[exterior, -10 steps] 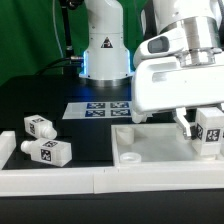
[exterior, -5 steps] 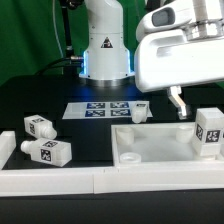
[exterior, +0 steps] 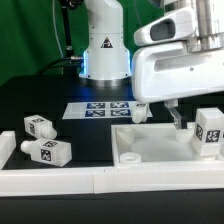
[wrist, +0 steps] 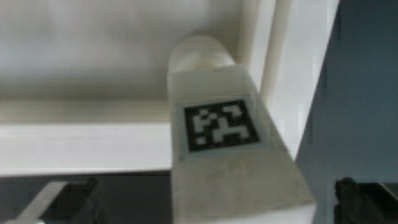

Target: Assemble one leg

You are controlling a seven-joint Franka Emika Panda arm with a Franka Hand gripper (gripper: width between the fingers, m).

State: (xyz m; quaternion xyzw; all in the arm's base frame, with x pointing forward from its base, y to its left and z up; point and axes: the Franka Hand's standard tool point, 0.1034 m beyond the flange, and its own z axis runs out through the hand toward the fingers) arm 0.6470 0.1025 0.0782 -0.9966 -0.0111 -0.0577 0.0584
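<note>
Claw (wrist: 214, 198) apart, empty, only blurred fingertips (wrist: 63, 200) in wrist view, tagged leg (wrist: 222, 130) cut off at one end

A green backdrop (exterior: 25, 40) hangs behind the black table (exterior: 35, 100).

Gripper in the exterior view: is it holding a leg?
No, the gripper hangs open, apart from the leg, which stands by itself on the tabletop.

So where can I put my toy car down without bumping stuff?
The black table between the lying legs and the tabletop panel is bare, and so is the panel's middle. It's crowded at the exterior view's right, where the gripper hangs beside the upright leg.
</note>
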